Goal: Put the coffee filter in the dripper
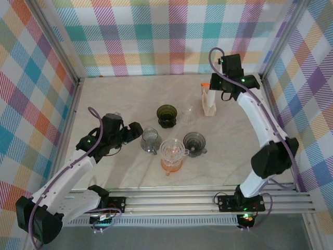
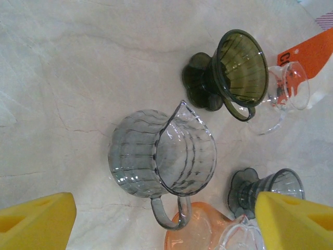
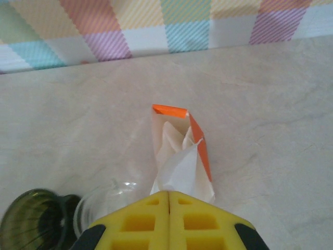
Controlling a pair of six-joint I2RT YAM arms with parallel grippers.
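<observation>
A white paper coffee filter (image 3: 182, 166) hangs from my right gripper, drawn out of the open top of an orange-and-white packet (image 3: 174, 125) standing at the back right (image 1: 209, 101). My right gripper (image 3: 169, 200) is over the packet (image 1: 213, 88), its yellow fingers shut on the filter's near edge. Several drippers stand mid-table. The grey glass jug (image 2: 161, 156) lies in front of my left gripper (image 2: 166, 224), its handle pointing at me. That gripper (image 1: 136, 130) is open and holds nothing, its yellow fingertips (image 2: 36, 221) wide apart.
An olive-green dripper (image 1: 166, 115) and a clear one (image 1: 188, 113) stand behind the grey jug (image 1: 150, 139). A dark grey dripper (image 1: 194, 143) and a clear dripper on an orange base (image 1: 173, 152) stand nearer. Plaid walls close in three sides.
</observation>
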